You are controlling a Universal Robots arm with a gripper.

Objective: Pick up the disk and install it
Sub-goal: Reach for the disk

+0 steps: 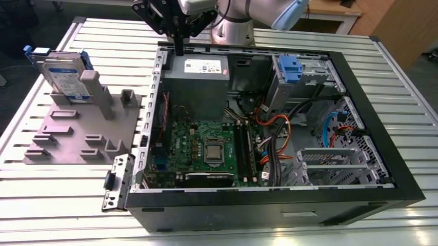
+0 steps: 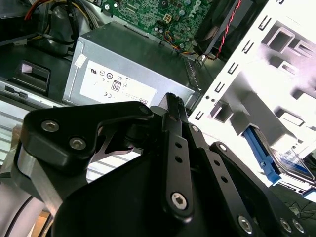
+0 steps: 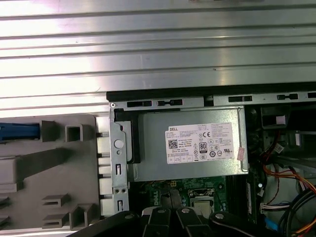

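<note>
Silver-grey disk [image 1: 63,74] stands on edge in a slot of the grey fixture plate [image 1: 68,138], blue rail at its upper end. Plate sits on the slatted metal counter [image 1: 55,205], on the exterior view's left of the open computer case [image 1: 274,205]. I see the gripper [image 1: 179,49] hanging above the case's far rim, over the power-supply box [image 1: 198,77], well apart from the disk. Its fingers [image 2: 170,113] are together with nothing between them. Green motherboard [image 1: 205,148] lies exposed inside the case.

Robotics lab or workshop, ribbed aluminium table [image 1: 55,205], opened computer case [image 1: 260,207], grey fixture plate [image 1: 75,128], robot arm [image 1: 233,25]
</note>
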